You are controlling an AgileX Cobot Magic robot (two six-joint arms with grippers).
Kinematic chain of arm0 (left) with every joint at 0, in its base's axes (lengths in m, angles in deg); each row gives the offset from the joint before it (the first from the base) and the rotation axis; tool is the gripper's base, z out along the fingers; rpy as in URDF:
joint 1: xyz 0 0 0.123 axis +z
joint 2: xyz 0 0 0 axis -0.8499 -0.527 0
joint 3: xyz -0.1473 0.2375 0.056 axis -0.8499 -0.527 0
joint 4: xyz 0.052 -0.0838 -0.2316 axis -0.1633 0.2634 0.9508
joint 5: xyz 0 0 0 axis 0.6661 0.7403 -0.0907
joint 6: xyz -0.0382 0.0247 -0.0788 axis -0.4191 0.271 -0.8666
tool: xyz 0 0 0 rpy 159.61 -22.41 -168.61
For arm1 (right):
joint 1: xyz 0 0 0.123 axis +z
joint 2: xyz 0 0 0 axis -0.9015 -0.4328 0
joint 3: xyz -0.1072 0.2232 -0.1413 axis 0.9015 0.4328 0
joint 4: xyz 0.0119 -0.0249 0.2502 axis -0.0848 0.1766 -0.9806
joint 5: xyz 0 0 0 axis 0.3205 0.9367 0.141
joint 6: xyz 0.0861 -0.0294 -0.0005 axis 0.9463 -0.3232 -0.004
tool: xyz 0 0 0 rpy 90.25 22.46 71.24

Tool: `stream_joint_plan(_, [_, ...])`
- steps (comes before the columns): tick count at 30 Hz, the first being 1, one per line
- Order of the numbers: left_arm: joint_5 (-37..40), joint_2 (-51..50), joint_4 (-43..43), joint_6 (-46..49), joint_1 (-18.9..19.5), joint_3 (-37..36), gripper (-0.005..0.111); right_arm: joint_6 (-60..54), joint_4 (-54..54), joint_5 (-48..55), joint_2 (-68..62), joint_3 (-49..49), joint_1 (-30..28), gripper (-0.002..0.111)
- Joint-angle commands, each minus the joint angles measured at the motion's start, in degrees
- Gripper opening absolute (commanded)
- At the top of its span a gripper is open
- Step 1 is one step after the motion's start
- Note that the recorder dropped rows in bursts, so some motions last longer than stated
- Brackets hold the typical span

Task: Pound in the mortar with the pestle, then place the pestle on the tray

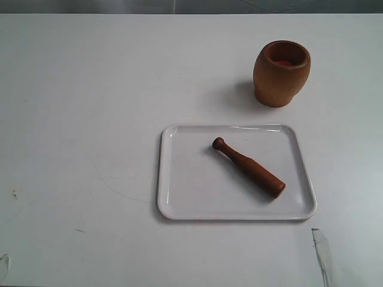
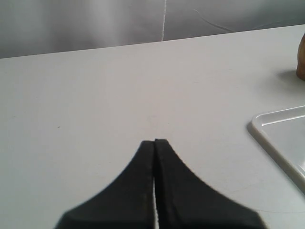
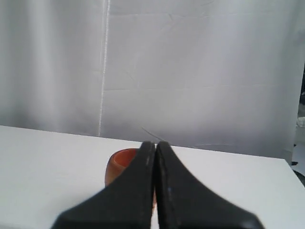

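The light brown wooden mortar stands upright on the white table, beyond the tray's far right corner, its reddish inside showing. The dark reddish-brown pestle lies diagonally on the white tray, knobbed thin end to the far left, thick end to the near right. Neither arm shows in the exterior view. My left gripper is shut with nothing in it, hovering over bare table left of the tray's corner. My right gripper is shut and empty, with the mortar partly hidden behind its fingers.
White tabletop spreads wide to the left of the tray. A pale curtain hangs behind the table's far edge. A clear strip of tape lies near the front right edge.
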Motion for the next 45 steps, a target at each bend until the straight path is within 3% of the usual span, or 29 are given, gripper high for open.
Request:
stream_joint_plan(1, [-0.2,0.1,0.4,-0.5,-0.4,0.0,0.0,0.3,-8.0,1.0,0.3,0.2,-0.4,0.0])
stream_joint_plan(5, [-0.2,0.1,0.4,-0.5,-0.4,0.0,0.0,0.3,-13.9,1.0,0.3,0.2,-0.4,0.0])
stream_joint_plan(12, [-0.2,0.1,0.4,-0.5,-0.4,0.0,0.0,-3.2,-14.2,2.7,0.3,0.2,-0.4,0.0])
stream_joint_plan(15, [-0.2,0.1,0.4,-0.5,-0.4,0.0,0.0,-26.2,-27.0,4.7,0.3,0.2,-0.4,0.0])
stream_joint_plan(16, [-0.2,0.1,0.4,-0.5,-0.4,0.0,0.0,-42.5,-38.8,5.6,0.3,0.2,-0.4,0.0])
stream_joint_plan(17, [-0.2,0.1,0.4,-0.5,-0.4,0.0,0.0,-49.7,-46.0,6.2,0.3,0.2,-0.4,0.0])
stream_joint_plan(18, [-0.2,0.1,0.4,-0.5,-0.4,0.0,0.0,-67.6,-61.2,8.1,0.3,0.2,-0.4,0.0])
stream_joint_plan(20, [-0.2,0.1,0.4,-0.5,-0.4,0.0,0.0,-86.5,-77.6,12.3,0.3,0.2,-0.4,0.0])
stream_joint_plan(21, [-0.2,0.1,0.4,-0.5,-0.4,0.0,0.0,-89.1,-79.7,13.4,0.3,0.2,-0.4,0.0])
stream_joint_plan(31, [-0.2,0.1,0.4,-0.5,-0.4,0.0,0.0,-90.2,-84.9,16.8,0.3,1.7,-0.4,0.0])
stream_joint_plan(37, [-0.2,0.1,0.4,-0.5,-0.4,0.0,0.0,-111.7,-107.4,16.6,0.3,1.7,-0.4,0.0])
stream_joint_plan(45, [-0.2,0.1,0.4,-0.5,-0.4,0.0,0.0,-106.5,-100.1,16.5,0.3,1.7,-0.4,0.0])
